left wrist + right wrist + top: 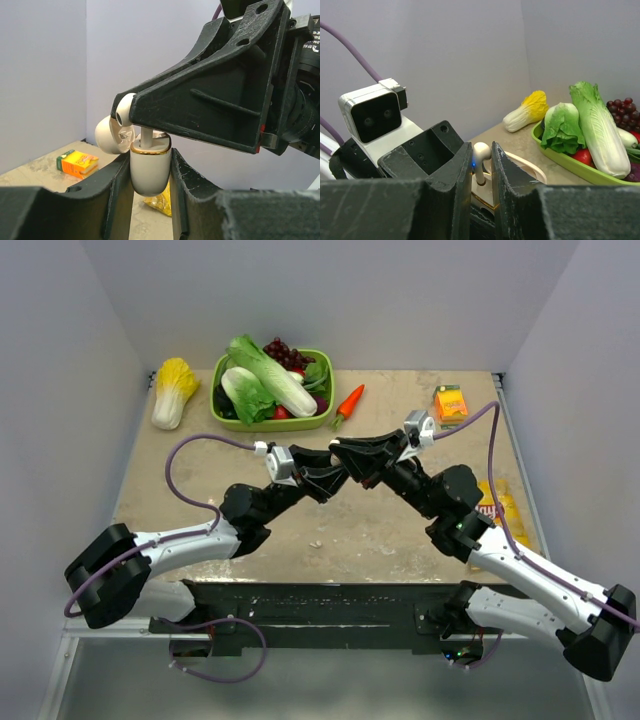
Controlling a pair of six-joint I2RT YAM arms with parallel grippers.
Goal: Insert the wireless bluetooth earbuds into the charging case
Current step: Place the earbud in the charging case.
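Note:
My left gripper (pixel 325 480) is shut on the cream-white charging case (pixel 150 172) and holds it upright above the table, with its lid (pixel 111 135) open to the left. My right gripper (pixel 345 455) is shut on a white earbud (pixel 481 151) directly over the case. The earbud's stem (pixel 146 137) reaches down into the case's gold-rimmed top. In the right wrist view the case (pixel 484 193) sits just below the fingertips (pixel 498 160). In the left wrist view the right gripper's black fingers (pixel 215 100) hang over the case. No other earbud shows.
A green basket (pixel 272 424) of vegetables stands at the back, with a yellow cabbage (pixel 173 390) to its left and a carrot (pixel 348 403) to its right. An orange carton (pixel 450 403) and a yellow packet (pixel 500 505) lie at the right.

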